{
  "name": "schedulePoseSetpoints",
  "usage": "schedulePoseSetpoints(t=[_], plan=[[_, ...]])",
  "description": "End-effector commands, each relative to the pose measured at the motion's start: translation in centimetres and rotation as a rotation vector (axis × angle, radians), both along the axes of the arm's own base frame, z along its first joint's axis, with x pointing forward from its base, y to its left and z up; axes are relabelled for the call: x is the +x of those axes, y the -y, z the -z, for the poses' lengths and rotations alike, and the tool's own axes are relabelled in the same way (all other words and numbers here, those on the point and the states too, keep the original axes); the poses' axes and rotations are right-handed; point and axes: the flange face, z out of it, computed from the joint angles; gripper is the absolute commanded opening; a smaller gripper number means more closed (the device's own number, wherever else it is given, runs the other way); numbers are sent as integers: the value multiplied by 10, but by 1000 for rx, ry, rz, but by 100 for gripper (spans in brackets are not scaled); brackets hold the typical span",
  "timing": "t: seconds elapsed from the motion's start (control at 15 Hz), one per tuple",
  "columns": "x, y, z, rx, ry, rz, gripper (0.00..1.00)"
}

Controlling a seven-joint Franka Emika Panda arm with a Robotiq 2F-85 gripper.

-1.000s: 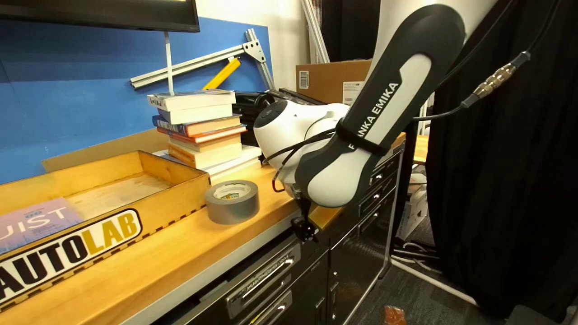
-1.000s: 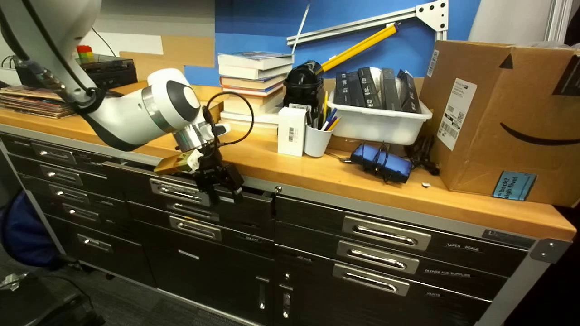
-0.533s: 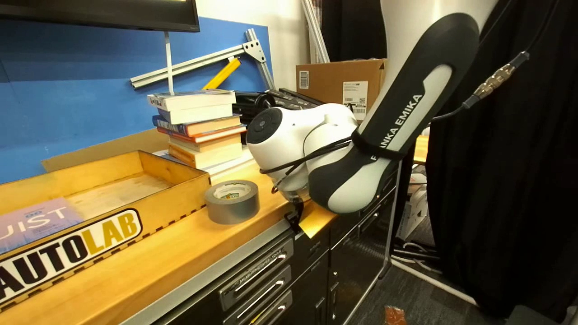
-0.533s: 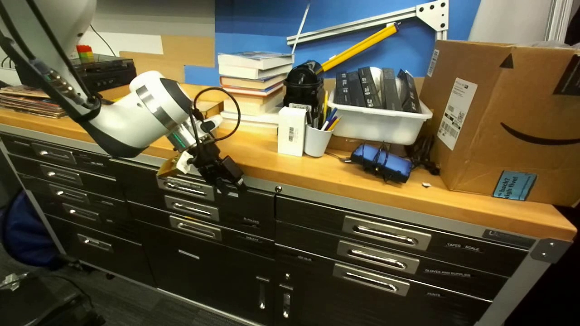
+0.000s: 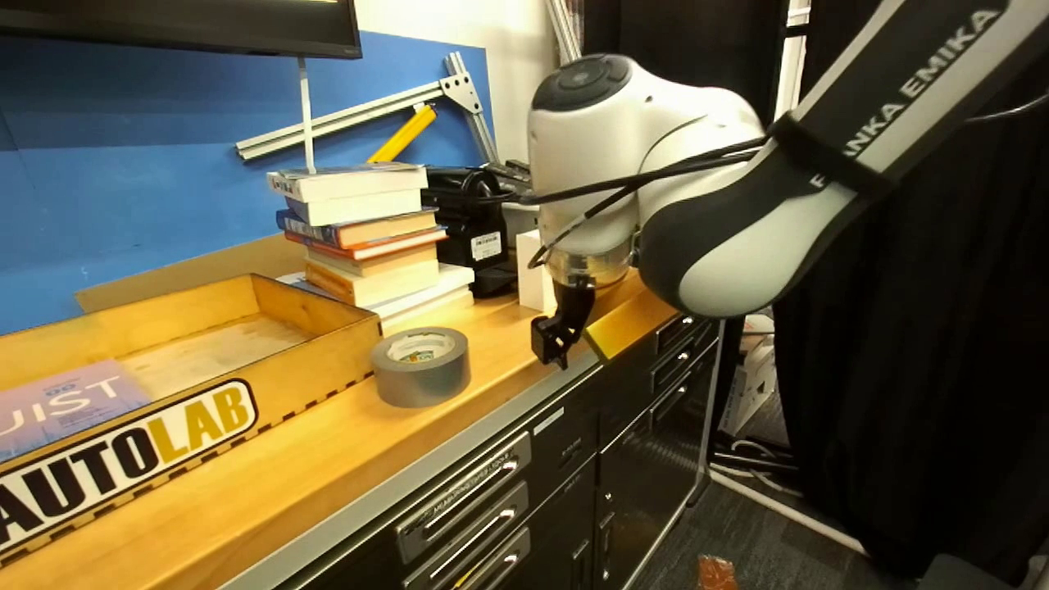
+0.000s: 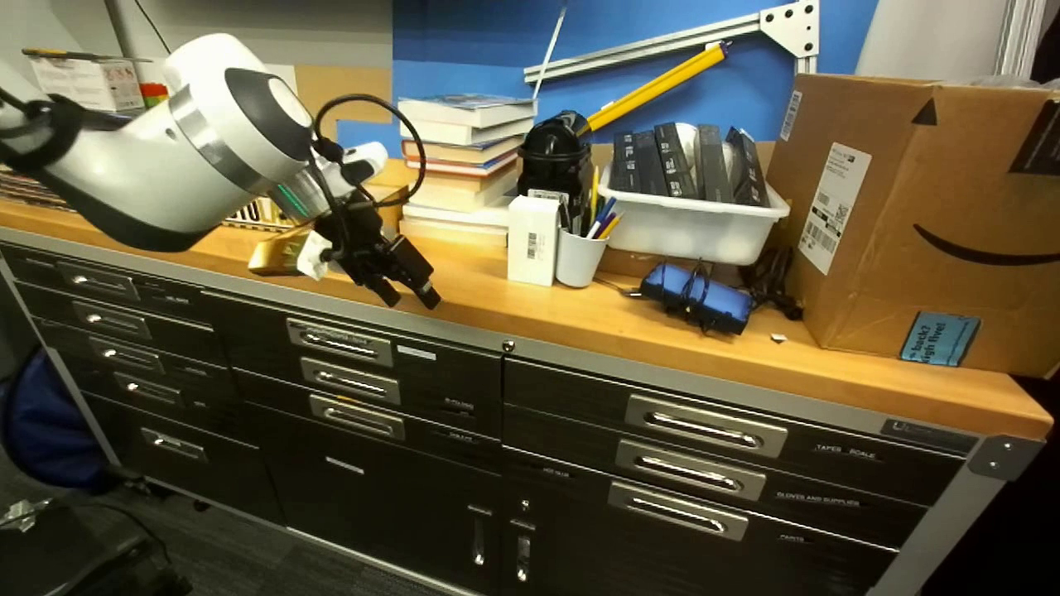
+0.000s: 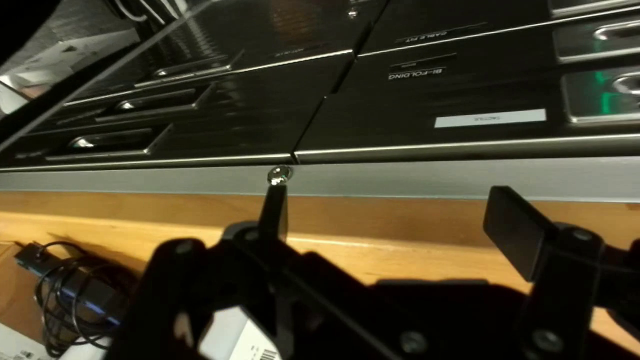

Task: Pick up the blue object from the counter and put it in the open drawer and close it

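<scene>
My gripper hangs above the counter's front edge in both exterior views (image 5: 551, 348) (image 6: 408, 296). In the wrist view its fingers (image 7: 392, 215) are spread wide with nothing between them. The counter (image 6: 464, 290) is light wood with a grey metal front strip; it also shows in the wrist view (image 7: 150, 205). The dark drawer (image 6: 451, 372) with a silver handle strip sits flush and shut under the counter, below my gripper and apart from it. Its handle shows in an exterior view (image 5: 463, 496), its white label in the wrist view (image 7: 490, 119). The small cyan block is out of view.
A grey tape roll (image 5: 422, 369) and a wooden tray (image 5: 311, 352) stand on the counter. Behind are stacked books (image 6: 464, 165), a white box (image 6: 534, 240), a pencil cup (image 6: 580, 257) and a white bin (image 6: 696, 228). A cable-wrapped blue device (image 6: 696, 298) lies near a cardboard box (image 6: 911, 207).
One second ago the drawer stood partly open; half a second ago it was flush shut. My gripper has since risen from the drawer front to above the counter edge.
</scene>
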Motion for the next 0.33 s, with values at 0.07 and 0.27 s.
schedulePoseSetpoints(t=[0.07, 0.27], plan=[[-51, -7, -20, 140, -74, -151, 100], [-35, -4, -12, 87, -63, -101, 100]])
